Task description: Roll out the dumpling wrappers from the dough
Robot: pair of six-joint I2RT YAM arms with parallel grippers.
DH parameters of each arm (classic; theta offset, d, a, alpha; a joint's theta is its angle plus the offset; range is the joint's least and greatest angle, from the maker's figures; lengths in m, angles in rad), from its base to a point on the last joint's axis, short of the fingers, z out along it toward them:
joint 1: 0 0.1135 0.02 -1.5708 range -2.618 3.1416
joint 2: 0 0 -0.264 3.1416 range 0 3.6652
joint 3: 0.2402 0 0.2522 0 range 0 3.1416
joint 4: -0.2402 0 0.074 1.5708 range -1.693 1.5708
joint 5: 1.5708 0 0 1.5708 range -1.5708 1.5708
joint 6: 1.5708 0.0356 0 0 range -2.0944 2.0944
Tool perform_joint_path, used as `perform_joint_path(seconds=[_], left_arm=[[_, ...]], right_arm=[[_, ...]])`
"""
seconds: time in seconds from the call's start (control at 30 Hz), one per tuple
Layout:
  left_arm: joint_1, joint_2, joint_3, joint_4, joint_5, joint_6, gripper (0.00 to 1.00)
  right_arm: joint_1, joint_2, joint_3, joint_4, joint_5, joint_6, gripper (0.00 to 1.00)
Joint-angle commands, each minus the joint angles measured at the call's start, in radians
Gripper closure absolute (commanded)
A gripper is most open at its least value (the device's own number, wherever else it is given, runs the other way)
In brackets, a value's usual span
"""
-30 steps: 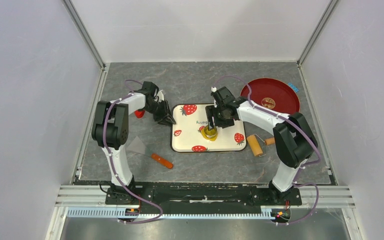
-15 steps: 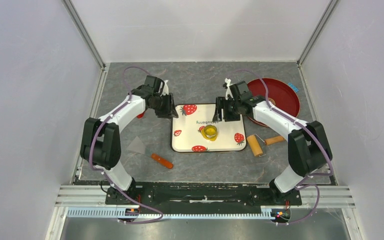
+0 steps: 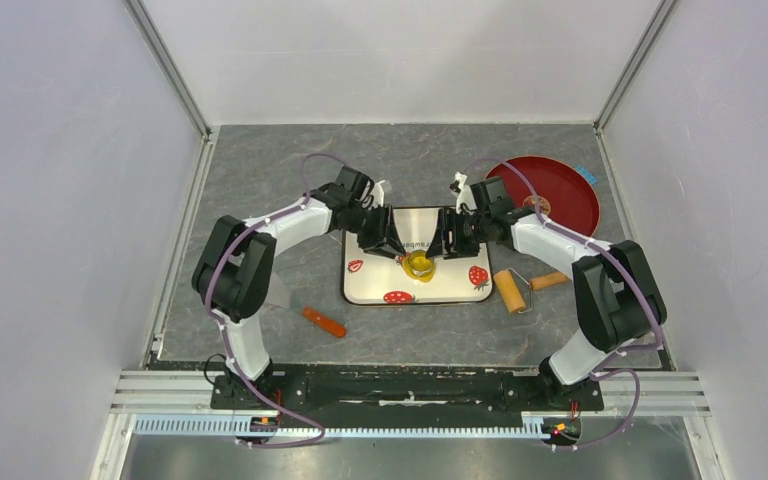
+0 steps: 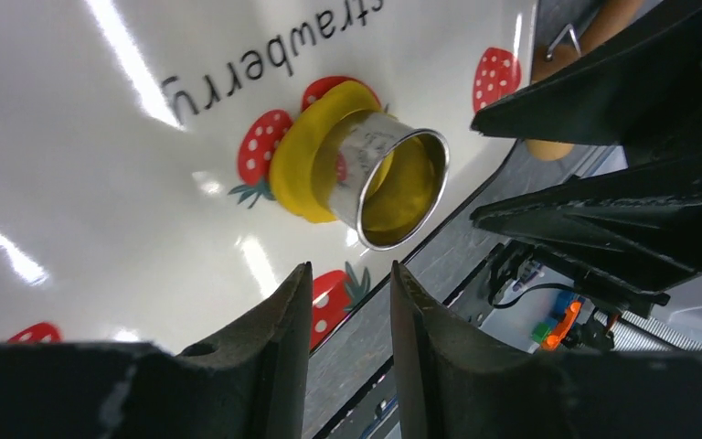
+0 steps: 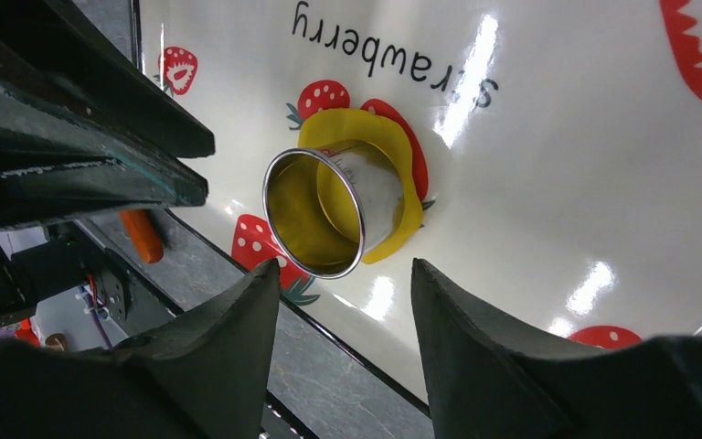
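while left gripper (image 4: 347,279) and right gripper (image 5: 345,293) hover part-open, empty, the ring cutter (image 4: 375,160) on the dough (image 4: 297,174) stands ahead, between them.

Word "strawberry" printed on white tray (image 5: 558,137); reads upside down in both wrist views.

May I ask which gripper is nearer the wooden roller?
Right. The right gripper is over the tray's right half, left of the wooden roller; the left gripper is over its left half.
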Motion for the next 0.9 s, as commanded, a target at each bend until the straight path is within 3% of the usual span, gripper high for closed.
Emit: perform_joint_path(seconds=[0.0,0.17,0.3,0.5,0.87], left_arm=[[-0.028,0.026,0.020,0.101,0.071,-0.083,0.59],[-0.046,0.053,0.044,0.049,0.002,-0.043,0.59],[-0.054,0.077,0.053,0.034,-0.011,-0.029,0.60],[-0.065,0.103,0.065,0.045,-0.019,-0.034,0.66],[-0.084,0.148,0.101,0.000,-0.067,0.000,0.76]], right_arm=[[-0.002,0.029,0.022,0.053,-0.054,-0.011,0.45],[-0.001,0.062,0.032,0.043,-0.032,-0.018,0.56],[0.000,0.075,0.030,0.042,-0.031,-0.026,0.59],[0.000,0.086,0.031,0.043,-0.034,-0.031,0.63],[0.009,0.129,0.013,0.042,-0.017,-0.045,0.83]])
